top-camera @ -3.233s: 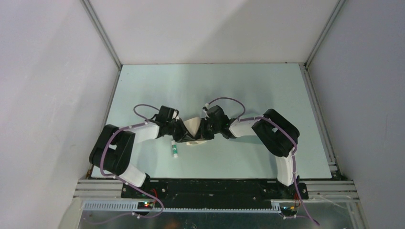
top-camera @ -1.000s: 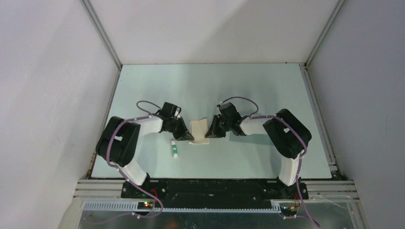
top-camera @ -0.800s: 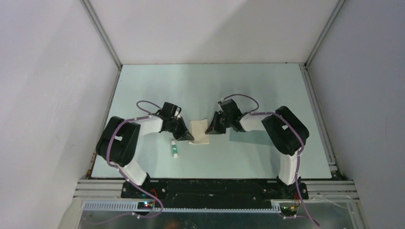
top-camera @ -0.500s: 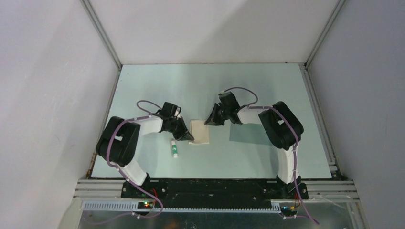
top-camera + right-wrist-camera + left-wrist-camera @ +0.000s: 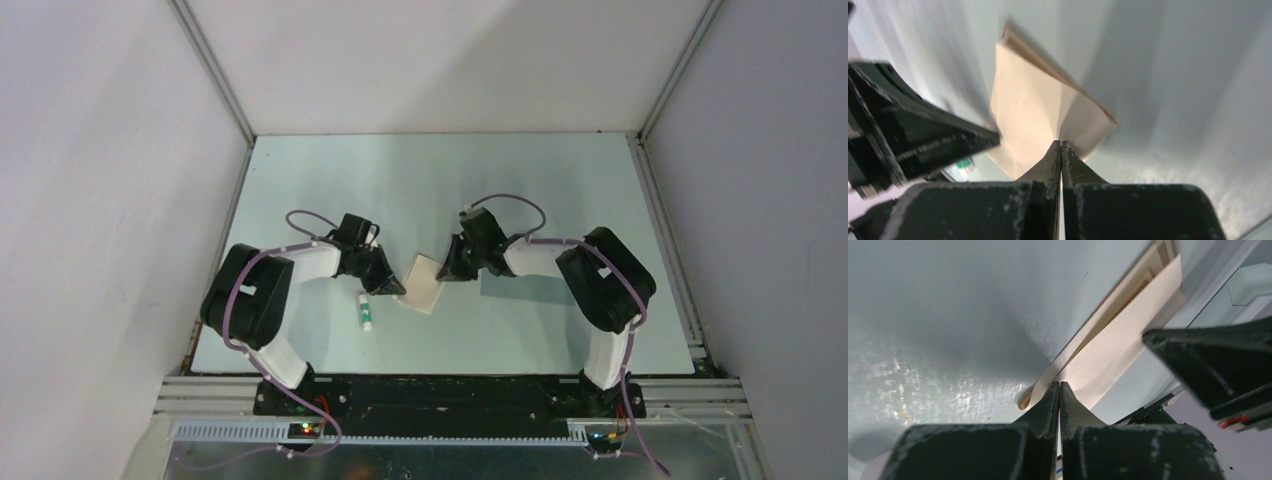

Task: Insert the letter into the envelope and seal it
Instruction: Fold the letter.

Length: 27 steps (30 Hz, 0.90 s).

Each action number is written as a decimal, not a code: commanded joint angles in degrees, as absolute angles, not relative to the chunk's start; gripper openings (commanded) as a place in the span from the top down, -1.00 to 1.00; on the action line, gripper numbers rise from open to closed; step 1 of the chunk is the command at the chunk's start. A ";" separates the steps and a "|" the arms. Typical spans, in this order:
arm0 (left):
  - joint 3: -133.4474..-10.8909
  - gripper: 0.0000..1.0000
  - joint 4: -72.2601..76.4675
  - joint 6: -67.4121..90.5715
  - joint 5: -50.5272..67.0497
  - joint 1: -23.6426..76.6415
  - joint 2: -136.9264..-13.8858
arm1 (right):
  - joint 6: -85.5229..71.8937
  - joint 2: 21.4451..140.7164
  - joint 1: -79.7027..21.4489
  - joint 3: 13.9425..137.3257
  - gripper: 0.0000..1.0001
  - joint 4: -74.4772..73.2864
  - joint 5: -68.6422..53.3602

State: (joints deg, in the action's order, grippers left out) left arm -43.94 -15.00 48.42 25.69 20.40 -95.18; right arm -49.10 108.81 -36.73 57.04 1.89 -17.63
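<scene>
The tan letter (image 5: 424,285) lies folded and askew on the table between my two grippers. My left gripper (image 5: 396,289) is shut on its left edge; in the left wrist view the paper (image 5: 1108,347) curls out from the closed tips (image 5: 1059,385). My right gripper (image 5: 446,272) is shut, its tips (image 5: 1061,142) against the letter's (image 5: 1033,110) right corner at a crease, with no paper visibly between them. The teal-grey envelope (image 5: 528,289) lies flat to the right, partly under the right arm.
A small white stick with a green band (image 5: 366,312) lies just left of the letter, near the left arm. White walls enclose the pale green table (image 5: 400,180) on three sides. Both arm bases sit at the near edge.
The right gripper pulled back from the letter, then returned to its right corner. The letter has turned and now lies tilted. The left gripper has stayed put.
</scene>
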 commanded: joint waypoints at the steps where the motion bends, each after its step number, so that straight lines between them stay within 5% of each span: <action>1: -44.07 0.95 -19.38 46.05 21.17 20.34 -94.82 | -46.83 103.54 -39.19 52.33 1.00 -1.05 -15.91; 27: -45.85 0.95 -20.51 45.40 21.25 20.40 -95.33 | -42.07 101.62 -45.24 51.61 1.00 -4.61 -17.77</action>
State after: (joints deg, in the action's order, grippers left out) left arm -44.69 -17.10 47.83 25.04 20.40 -95.07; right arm -43.05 101.67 -47.13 52.16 -2.87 -19.25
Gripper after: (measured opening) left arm 0.033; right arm 0.006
